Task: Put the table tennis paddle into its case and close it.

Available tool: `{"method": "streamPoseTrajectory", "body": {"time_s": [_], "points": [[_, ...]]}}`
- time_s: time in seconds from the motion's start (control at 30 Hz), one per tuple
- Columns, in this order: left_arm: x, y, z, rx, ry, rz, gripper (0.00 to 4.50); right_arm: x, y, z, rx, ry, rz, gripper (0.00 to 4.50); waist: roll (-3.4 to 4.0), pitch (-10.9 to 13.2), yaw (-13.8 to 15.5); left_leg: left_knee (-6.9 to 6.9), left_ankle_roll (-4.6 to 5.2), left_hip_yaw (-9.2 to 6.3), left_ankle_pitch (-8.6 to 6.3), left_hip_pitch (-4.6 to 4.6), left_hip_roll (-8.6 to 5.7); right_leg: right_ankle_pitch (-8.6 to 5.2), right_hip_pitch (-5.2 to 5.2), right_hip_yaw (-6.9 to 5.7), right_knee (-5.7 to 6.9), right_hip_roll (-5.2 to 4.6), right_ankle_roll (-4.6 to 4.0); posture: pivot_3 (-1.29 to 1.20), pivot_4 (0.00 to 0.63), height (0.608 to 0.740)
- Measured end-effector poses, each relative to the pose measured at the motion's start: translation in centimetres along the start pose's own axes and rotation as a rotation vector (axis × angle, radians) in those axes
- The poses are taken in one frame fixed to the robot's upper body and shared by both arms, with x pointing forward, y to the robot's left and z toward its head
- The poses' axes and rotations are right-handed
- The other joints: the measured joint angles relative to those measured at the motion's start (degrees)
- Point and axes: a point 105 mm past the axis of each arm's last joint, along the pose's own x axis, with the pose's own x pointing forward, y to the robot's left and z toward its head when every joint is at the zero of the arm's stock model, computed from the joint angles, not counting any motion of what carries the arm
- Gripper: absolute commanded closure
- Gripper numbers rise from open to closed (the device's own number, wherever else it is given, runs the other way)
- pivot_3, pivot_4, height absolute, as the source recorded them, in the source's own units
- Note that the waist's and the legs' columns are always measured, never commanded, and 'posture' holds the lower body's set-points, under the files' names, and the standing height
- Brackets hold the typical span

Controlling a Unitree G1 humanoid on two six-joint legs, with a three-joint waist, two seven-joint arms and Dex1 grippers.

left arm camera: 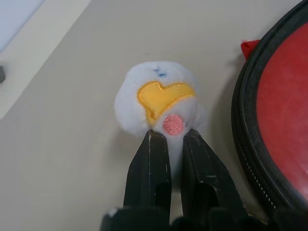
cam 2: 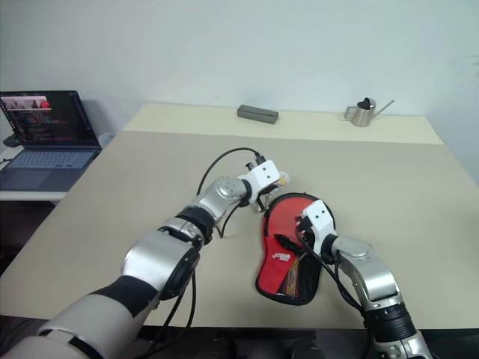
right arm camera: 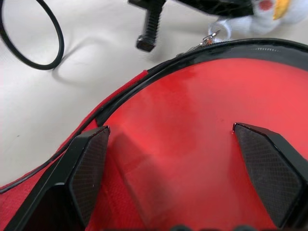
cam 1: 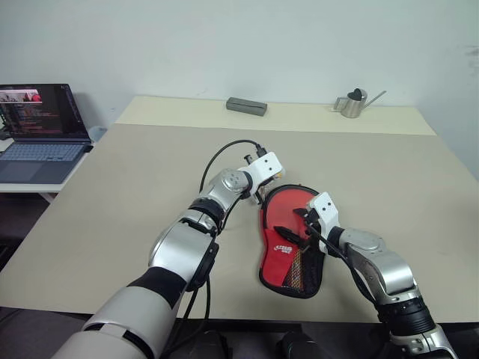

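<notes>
The red case (cam 1: 283, 224) lies flat on the beige table (cam 1: 135, 194), its logo and mesh pocket toward the near edge. A black zipper band (left arm camera: 243, 120) runs around its rim. My left gripper (left arm camera: 171, 137) is shut on the white-yellow zipper charm (left arm camera: 159, 96), just off the case's far rim; the charm (cam 2: 283, 179) also shows beside that wrist. My right gripper (right arm camera: 169, 129) stands open over the case's red top, one finger (right arm camera: 89, 168) on each side. The paddle is hidden.
An open laptop (cam 1: 41, 127) sits on a low side table at the far left. A grey block (cam 1: 246, 106) and a small metal watering can (cam 1: 352, 103) stand along the table's back edge. A black cable (right arm camera: 29, 33) loops beside the case.
</notes>
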Motion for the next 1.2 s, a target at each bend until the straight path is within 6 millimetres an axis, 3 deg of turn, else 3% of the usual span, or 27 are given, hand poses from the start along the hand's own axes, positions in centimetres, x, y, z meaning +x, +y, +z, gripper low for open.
{"method": "streamPoseTrajectory", "body": {"time_s": [0.2,0.57,0.97,1.2], "points": [[0.4,0.5,1.8,0.053,-0.034,0.056,4.50,-0.1,0.2,0.0,0.003,0.004,0.002,0.00,0.00,0.00,-0.03,0.00,0.00,-0.01,-0.01,0.01,0.00,0.00,0.00,0.00,0.01,0.00,0.01,0.00,0.150,0.740],[0.4,0.8,1.6,0.079,-0.018,0.110,4.50,-0.1,0.3,0.0,0.012,0.006,-0.014,0.00,-0.01,-0.01,-0.03,0.00,-0.01,0.00,-0.02,0.01,0.00,-0.01,0.00,0.00,0.00,0.00,0.01,0.00,0.150,0.740],[1.3,-0.4,2.6,0.062,-0.018,0.112,4.50,-0.8,1.4,-0.4,0.029,0.013,-0.020,0.00,-0.02,-0.02,-0.05,0.00,-0.02,-0.01,-0.03,0.01,-0.01,-0.03,0.00,0.00,0.01,0.00,0.02,0.00,0.150,0.740],[0.3,1.4,1.6,0.006,-0.024,0.134,4.50,-0.7,1.4,-0.3,0.039,0.010,-0.014,0.00,-0.02,-0.02,-0.17,-0.01,-0.02,-0.01,-0.03,0.03,0.00,-0.03,0.00,0.01,0.03,0.01,0.02,0.00,0.150,0.740]]}}
